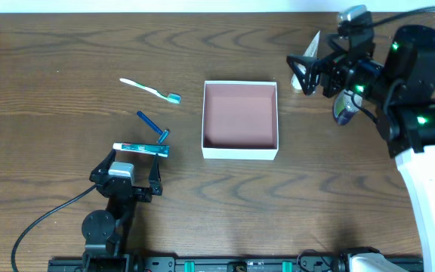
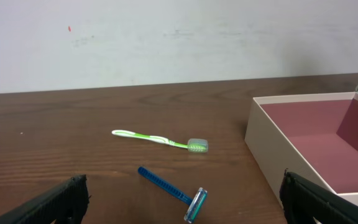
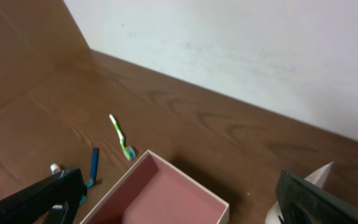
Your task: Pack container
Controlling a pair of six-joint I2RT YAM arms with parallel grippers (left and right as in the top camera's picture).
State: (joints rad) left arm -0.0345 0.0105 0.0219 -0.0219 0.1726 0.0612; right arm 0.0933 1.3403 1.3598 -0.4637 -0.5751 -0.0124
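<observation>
One square container [image 1: 240, 153], thin white walls around a reddish-brown floor, sits flat near the middle of the wooden surface [image 1: 44, 45]. To its left, all apart from it, lie a green-and-white toothbrush [image 1: 151, 90], a blue razor [image 1: 151, 125] nearer the front edge, and a toothpaste tube [image 1: 140, 148] just beside the razor's head. The left fingers [image 1: 130, 165] are spread wide right in front of that tube, gripping nothing. Off the container's far right corner the right fingers [image 1: 300, 74] hover, also spread wide with nothing between them. A white pointed item [image 1: 313, 44] stands just beside them; whether it touches them I cannot tell. A bluish object [image 1: 346, 109] shows partly beneath the right arm.
</observation>
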